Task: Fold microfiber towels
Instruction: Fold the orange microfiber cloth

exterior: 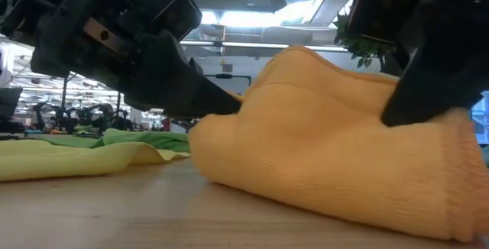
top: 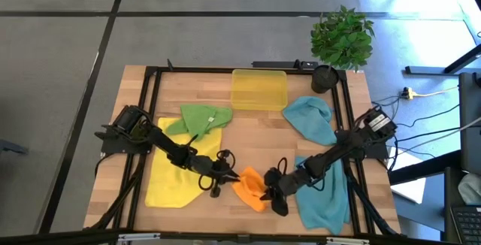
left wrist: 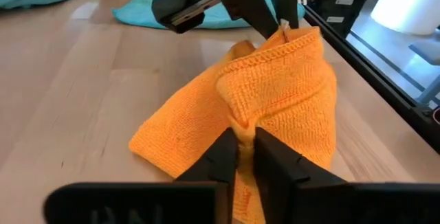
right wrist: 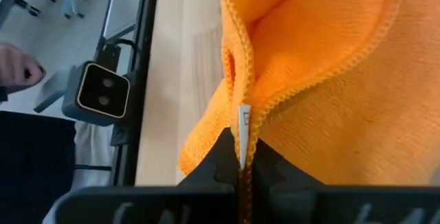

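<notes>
Orange towel pinched between both claws near the surface's front edge.

The orange towel [top: 250,187] lies bunched; left claw [left wrist: 245,157] and right claw [right wrist: 242,161] each clamp a hem. Best keep the edges level and taut while folding. The yellow tray [top: 259,89] at the back edge looks empty.

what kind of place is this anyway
Probably a robotics lab or workshop: a wooden table in a black frame on concrete floor, cables beside it, and ceiling lights over an open hall behind.
</notes>
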